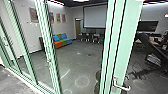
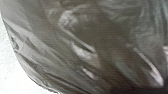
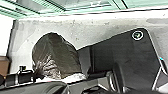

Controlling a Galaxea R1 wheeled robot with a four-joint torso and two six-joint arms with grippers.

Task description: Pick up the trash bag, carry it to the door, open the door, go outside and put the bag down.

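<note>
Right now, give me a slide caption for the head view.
Green door frame with a metal handle; in the room beyond, a multicoloured sofa and a pale screen.

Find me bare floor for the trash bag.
Pale floor shows between the trash bag and the green frames. Past the frames, grey floor lies between the multicoloured sofa and the door handle. It's crowded around the chairs and dark cables.
</note>
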